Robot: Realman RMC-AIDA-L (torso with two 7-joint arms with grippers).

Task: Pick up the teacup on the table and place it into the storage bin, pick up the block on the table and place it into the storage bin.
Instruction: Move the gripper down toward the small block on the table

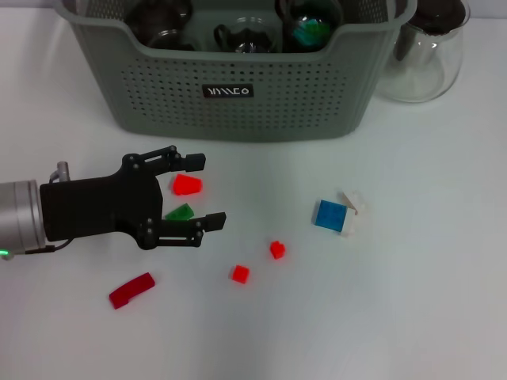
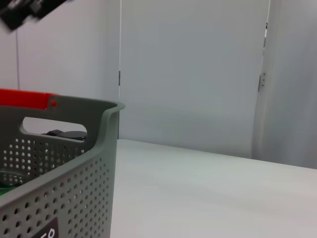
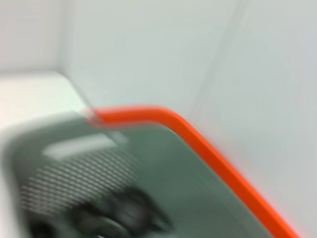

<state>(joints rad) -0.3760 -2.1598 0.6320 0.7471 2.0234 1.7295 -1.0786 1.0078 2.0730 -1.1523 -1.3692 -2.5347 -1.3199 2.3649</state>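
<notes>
The left gripper [image 1: 190,191] is seen low over the table [image 1: 412,317] in front of the bin [image 1: 238,79], its fingers spread wide, with a red block [image 1: 188,184] and a green block [image 1: 179,212] lying between them, neither gripped. Further red pieces [image 1: 131,290] [image 1: 240,274] [image 1: 277,249] and a blue-and-white block [image 1: 337,214] are scattered nearer the robot than the bin. Dark teacups [image 1: 162,20] are held inside the bin; a carafe [image 1: 424,55] is stood beside it. The right gripper is not seen.
</notes>
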